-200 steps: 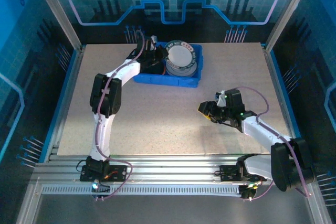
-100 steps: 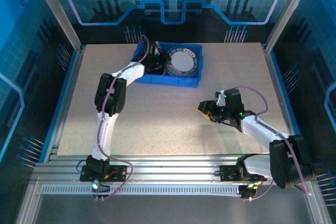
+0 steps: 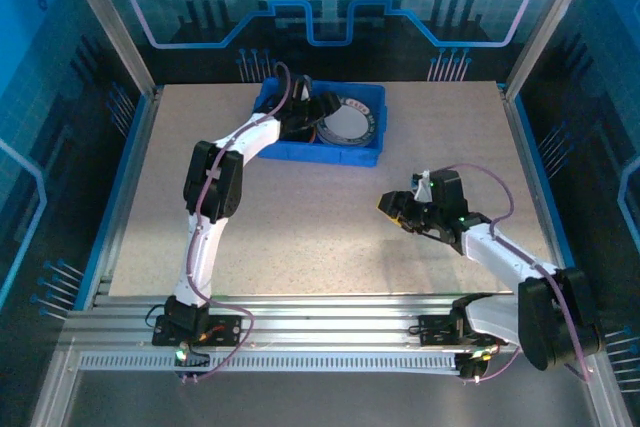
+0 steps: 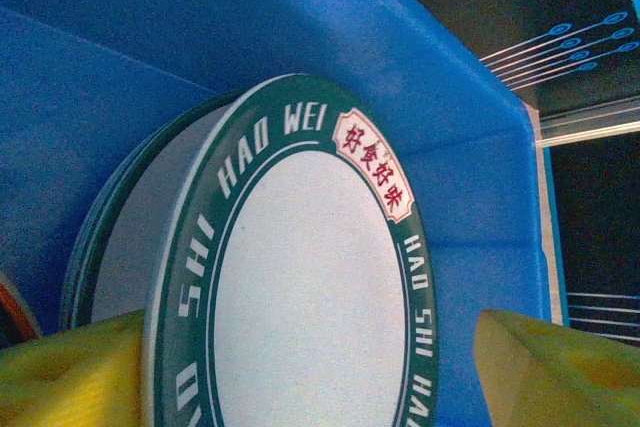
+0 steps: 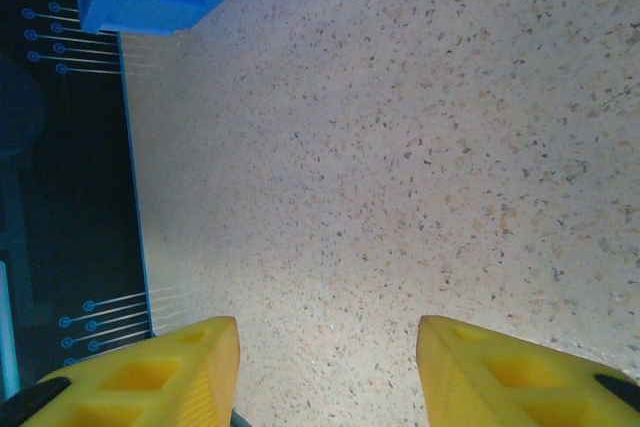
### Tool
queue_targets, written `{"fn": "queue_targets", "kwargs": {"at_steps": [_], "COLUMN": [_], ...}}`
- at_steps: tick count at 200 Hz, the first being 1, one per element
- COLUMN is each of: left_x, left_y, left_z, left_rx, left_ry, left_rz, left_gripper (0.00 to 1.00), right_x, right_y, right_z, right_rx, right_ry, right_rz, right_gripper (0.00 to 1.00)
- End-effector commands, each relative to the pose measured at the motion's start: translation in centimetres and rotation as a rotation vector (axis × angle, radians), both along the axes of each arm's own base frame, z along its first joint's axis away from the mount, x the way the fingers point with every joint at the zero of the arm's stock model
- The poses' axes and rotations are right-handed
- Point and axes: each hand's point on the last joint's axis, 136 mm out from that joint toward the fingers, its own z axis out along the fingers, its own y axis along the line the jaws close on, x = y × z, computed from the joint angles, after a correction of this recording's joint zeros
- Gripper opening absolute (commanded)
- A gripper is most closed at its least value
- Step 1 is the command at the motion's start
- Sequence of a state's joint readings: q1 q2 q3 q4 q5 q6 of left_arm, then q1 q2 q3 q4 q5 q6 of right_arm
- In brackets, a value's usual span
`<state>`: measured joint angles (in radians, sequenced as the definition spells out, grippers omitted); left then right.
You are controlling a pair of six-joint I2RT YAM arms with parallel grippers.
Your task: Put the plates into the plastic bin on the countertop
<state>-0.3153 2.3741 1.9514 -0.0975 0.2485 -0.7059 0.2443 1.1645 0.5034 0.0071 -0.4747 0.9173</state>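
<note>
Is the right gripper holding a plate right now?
No: the right gripper is open over the speckled countertop, nothing between its fingers.

Left gripper [image 3: 308,113] has moved slightly lower in the plastic bin [image 3: 372,99]. Its jaws have gone from pinched to wide, with the yellow fingers [image 4: 555,372] now either side of the green-rimmed plate [image 4: 310,287]. The plate looks let go, though contact on the left finger is unclear.

Beige speckled worktop [image 3: 300,237], blue edging [image 3: 128,182] on left and right sides, aluminium rails [image 3: 330,309] along near side. Blue plastic bin [image 3: 330,156] sits flat on it at far edge, about centre.
</note>
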Motion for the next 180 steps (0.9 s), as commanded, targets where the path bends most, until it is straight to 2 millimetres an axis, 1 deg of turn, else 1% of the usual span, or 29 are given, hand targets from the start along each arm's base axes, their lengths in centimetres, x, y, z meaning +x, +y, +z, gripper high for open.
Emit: {"fn": "queue_targets", "kwargs": {"at_steps": [1, 17, 28, 47, 60, 104, 130, 142, 155, 156, 158, 173, 178, 180], "left_x": [0.1, 0.1, 0.1, -0.1, -0.3, -0.6, -1.2, -1.7, -2.6, -2.7, -2.9, -4.7, -5.5, -5.8], "left_y": [0.0, 0.2, 0.3, 0.5, 0.7, 0.8, 0.3, 0.1, -0.2, -0.2, -0.2, -0.3, -0.3, -0.4], "left_z": [3.4, 4.0, 4.3, 4.8, 5.3, 8.0, 9.7, 10.6, 11.6, 12.1, 12.4, 13.9, 14.6, 14.6], "left_rx": [0.040, 0.069, 0.086, 0.113, 0.135, 0.188, 0.207, 0.203, 0.202, 0.199, 0.200, 0.201, 0.197, 0.197], "left_ry": [-0.051, -0.057, -0.058, -0.062, -0.064, -0.108, -0.147, -0.155, -0.170, -0.180, -0.184, -0.219, -0.237, -0.239], "left_rz": [-0.008, -0.005, -0.005, 0.002, 0.009, 0.002, -0.018, -0.030, -0.044, -0.044, -0.046, -0.057, -0.062, -0.066], "left_gripper": [0.82, 0.88, 0.89, 0.94, 0.99, 0.99, 0.99, 0.99, 0.99, 0.99, 0.99, 0.99, 0.99, 0.99], "right_x": [-0.4, -0.7, -0.8, -1.1, -1.2, -1.3, -1.5, -1.6, -1.6, -1.6, -1.5, -1.2, -1.0, -0.9], "right_y": [-0.9, -1.1, -1.2, -1.5, -1.6, -2.1, -2.3, -2.5, -3.0, -3.1, -3.2, -4.1, -4.4, -4.5], "right_z": [0.1, 0.1, 0.2, 0.4, 0.7, 1.7, 2.1, 2.5, 3.3, 3.4, 3.6, 5.3, 6.0, 6.3], "right_rx": [-0.038, -0.053, -0.058, -0.068, -0.074, -0.099, -0.106, -0.121, -0.165, -0.170, -0.178, -0.246, -0.267, -0.276], "right_ry": [-0.016, -0.023, -0.025, -0.034, -0.044, -0.077, -0.091, -0.103, -0.133, -0.137, -0.147, -0.221, -0.248, -0.258], "right_rz": [-0.007, -0.010, -0.010, -0.015, -0.015, -0.025, -0.031, -0.034, -0.035, -0.034, -0.036, -0.046, -0.051, -0.055], "right_gripper": [0.51, 0.51, 0.51, 0.51, 0.51, 0.51, 0.51, 0.51, 0.51, 0.51, 0.51, 0.52, 0.53, 0.54]}}
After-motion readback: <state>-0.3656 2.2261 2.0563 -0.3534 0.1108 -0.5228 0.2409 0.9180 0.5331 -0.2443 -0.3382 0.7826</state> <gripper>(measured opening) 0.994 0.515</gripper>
